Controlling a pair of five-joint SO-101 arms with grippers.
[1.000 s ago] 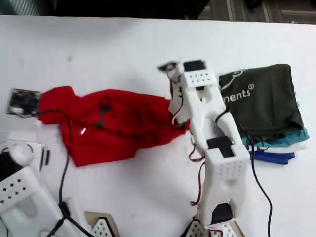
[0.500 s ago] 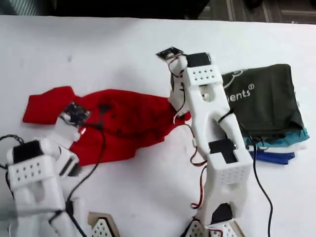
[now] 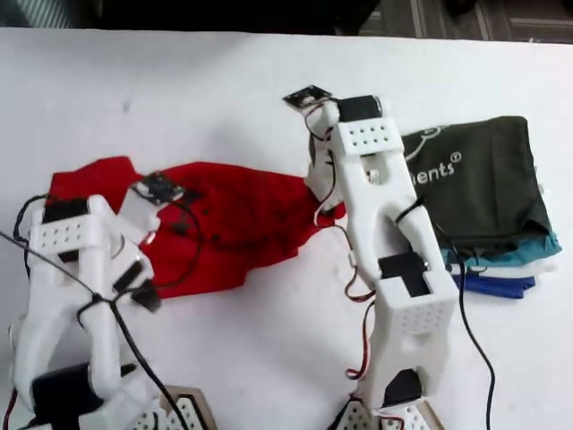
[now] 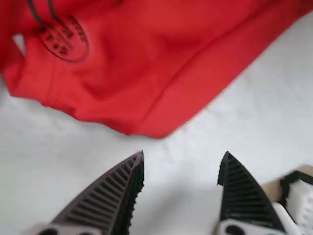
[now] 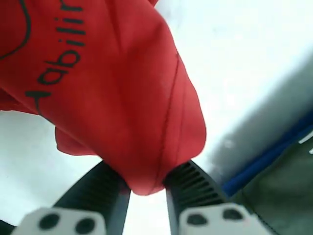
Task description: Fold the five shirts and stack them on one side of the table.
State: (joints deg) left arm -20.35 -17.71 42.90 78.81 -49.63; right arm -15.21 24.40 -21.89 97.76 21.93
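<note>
A red shirt (image 3: 224, 224) lies crumpled on the white table (image 3: 179, 90), left of centre. My right gripper (image 3: 327, 208) holds its right end; in the right wrist view the gripper (image 5: 146, 185) is shut on a bunched fold of the red shirt (image 5: 112, 88). My left gripper (image 3: 141, 287) hovers at the shirt's near left edge. In the left wrist view it stands open (image 4: 183, 159) over bare table, just short of the red shirt's hem (image 4: 146, 58). Several folded shirts form a stack (image 3: 479, 179) at the right, a dark green one on top.
The stack's teal, white and blue layers (image 3: 501, 269) stick out beneath the green one, close to the right arm's forearm. Loose cables (image 3: 183, 233) from the left arm hang over the red shirt. A blue edge (image 5: 264, 164) and dark green cloth (image 5: 286, 193) lie beside the right gripper.
The left arm swung from the shirt's far left sleeve in toward its near left edge. The sleeve end still lies spread flat. The right gripper lifted slightly, then stayed put.
</note>
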